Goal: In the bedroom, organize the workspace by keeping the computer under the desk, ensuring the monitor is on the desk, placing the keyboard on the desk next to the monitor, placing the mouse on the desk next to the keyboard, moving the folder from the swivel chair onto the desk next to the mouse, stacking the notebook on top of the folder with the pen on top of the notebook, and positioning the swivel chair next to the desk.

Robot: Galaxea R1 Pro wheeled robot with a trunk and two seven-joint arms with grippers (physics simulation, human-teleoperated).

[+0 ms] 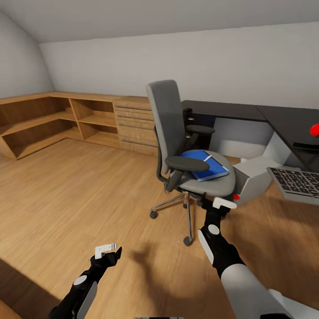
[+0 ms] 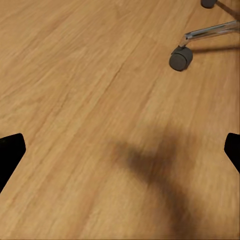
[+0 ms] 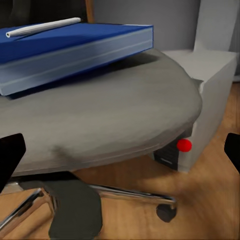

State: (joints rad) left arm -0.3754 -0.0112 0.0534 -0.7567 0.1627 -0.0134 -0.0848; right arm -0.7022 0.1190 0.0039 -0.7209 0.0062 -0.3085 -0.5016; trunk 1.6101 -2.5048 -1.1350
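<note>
The grey swivel chair stands on the wood floor in front of the black desk. A blue folder lies on its seat with a white pen on top. The light grey computer sits on the floor behind the seat, red dot showing. The keyboard is at the right edge, lower than the desktop. My right gripper is open just below the seat's front edge. My left gripper is open over bare floor. Notebook, mouse and monitor are not identifiable.
Wooden shelves and a wooden drawer chest line the back left wall. The chair's chrome legs and casters spread over the floor near both grippers. A red blob sits on the desk's right wing. Open floor lies to the left.
</note>
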